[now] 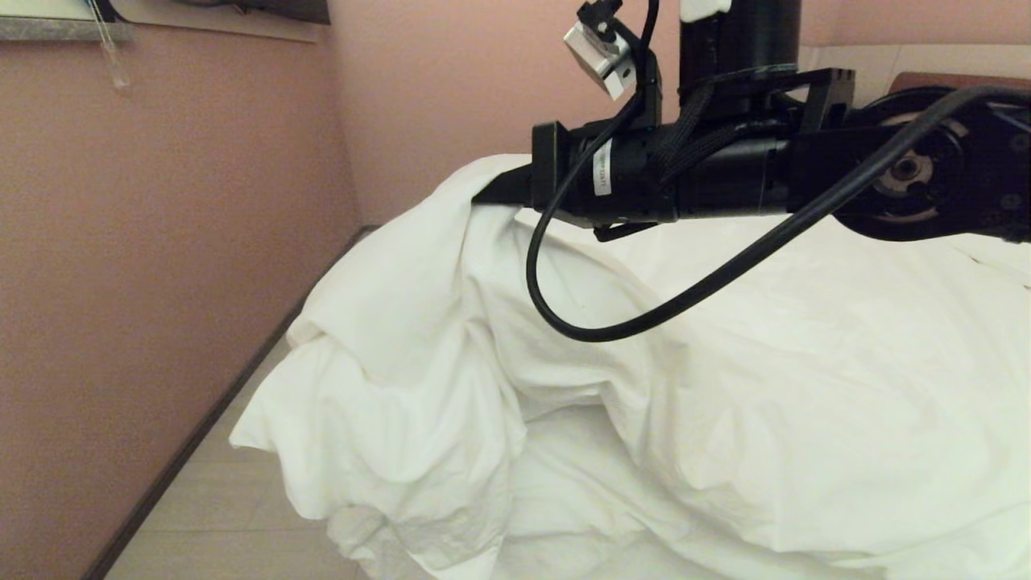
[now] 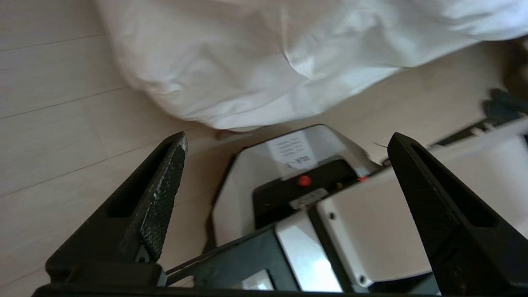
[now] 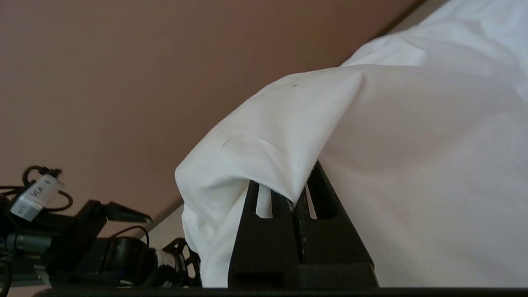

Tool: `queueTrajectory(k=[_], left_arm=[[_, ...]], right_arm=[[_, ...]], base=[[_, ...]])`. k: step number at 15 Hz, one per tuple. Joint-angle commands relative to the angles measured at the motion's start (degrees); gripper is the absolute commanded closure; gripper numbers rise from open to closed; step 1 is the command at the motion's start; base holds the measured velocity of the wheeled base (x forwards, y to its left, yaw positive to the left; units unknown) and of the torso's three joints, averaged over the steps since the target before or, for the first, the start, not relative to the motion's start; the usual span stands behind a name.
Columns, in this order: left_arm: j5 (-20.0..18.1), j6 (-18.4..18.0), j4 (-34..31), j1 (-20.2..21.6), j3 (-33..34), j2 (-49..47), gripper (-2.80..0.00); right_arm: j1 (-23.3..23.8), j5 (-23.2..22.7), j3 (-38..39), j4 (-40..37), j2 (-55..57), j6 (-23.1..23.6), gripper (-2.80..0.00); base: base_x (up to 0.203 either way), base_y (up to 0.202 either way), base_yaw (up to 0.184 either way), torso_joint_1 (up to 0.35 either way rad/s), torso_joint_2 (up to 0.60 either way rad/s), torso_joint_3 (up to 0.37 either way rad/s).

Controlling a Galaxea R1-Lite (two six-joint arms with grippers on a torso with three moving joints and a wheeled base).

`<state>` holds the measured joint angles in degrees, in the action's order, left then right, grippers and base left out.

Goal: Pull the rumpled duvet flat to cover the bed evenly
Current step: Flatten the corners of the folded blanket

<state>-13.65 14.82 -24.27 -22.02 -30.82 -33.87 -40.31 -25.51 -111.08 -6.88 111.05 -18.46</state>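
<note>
Our right gripper (image 3: 295,198) pinches a thin fold of the duvet (image 1: 725,362), lifted over the bed's left side, while our left gripper (image 2: 284,165), fingers spread, hangs empty above the floor (image 2: 62,123), so the fold may slip free.

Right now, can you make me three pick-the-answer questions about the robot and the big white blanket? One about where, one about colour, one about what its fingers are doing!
1. Where does the duvet spill over?
A. Onto the floor side by the wall
B. Onto a chair
C. Into a basket

2. What colour is the wall?
A. Green
B. Pink
C. Blue

3. What is the right gripper doing?
A. Open, empty
B. Pinching the duvet
C. Holding a pillow

Answers:
1 A, a fold hangs past the bed edge above the pale floor.
2 B, the wall is dusty pink.
3 B, its fingers are shut on white fabric, while the left gripper gapes open, empty.
</note>
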Motion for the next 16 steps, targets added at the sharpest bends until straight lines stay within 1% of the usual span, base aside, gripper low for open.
queueTrajectory(k=[1,4,6,9,11,12,13,14,16], left_arm=[[-3.9,0.1,0.0,0.0,-0.1,0.1,-2.80],[-5.5,0.0,1.4,0.0,-0.2,-2.4,-2.80],[-5.7,0.0,5.2,0.0,-0.1,-7.0,-2.80],[-5.7,-0.2,12.6,-0.1,-0.1,-18.0,-2.80],[-5.2,-0.4,19.0,-0.4,-0.4,-26.3,-2.80],[-5.1,-0.5,22.7,-0.8,-0.5,-30.1,-2.80],[-4.6,-0.7,26.4,-1.7,-0.5,-33.5,-2.80],[-3.3,-0.8,29.1,-3.9,-0.5,-36.4,-2.80],[1.5,-1.4,32.0,-9.5,-0.6,-41.2,-2.80]], right_arm=[[0.0,1.0,-0.2,0.8,-1.7,0.0,0.00],[1.2,1.6,-0.2,0.8,-3.7,0.0,0.00],[2.4,1.6,-0.2,1.9,-4.6,0.1,0.00],[4.0,1.7,-0.2,2.8,-4.9,0.1,0.00],[4.2,1.8,-0.2,2.8,-4.9,0.2,0.00],[4.0,2.5,-0.2,2.9,-4.8,0.6,0.00],[3.7,3.2,-0.3,3.0,-4.6,1.1,0.00],[3.5,3.4,-0.3,3.0,-4.4,1.9,0.00],[3.2,4.1,-0.3,3.0,-4.3,3.0,0.00]], base=[[0.000,0.000,0.000,0.000,0.00,0.000],[0.000,0.000,0.000,0.000,0.00,0.000],[0.000,0.000,0.000,0.000,0.00,0.000],[0.000,0.000,0.000,0.000,0.00,0.000],[0.000,0.000,0.000,0.000,0.00,0.000],[0.000,0.000,0.000,0.000,0.00,0.000],[0.000,0.000,0.000,0.000,0.00,0.000],[0.000,0.000,0.000,0.000,0.00,0.000],[0.000,0.000,0.000,0.000,0.00,0.000]])
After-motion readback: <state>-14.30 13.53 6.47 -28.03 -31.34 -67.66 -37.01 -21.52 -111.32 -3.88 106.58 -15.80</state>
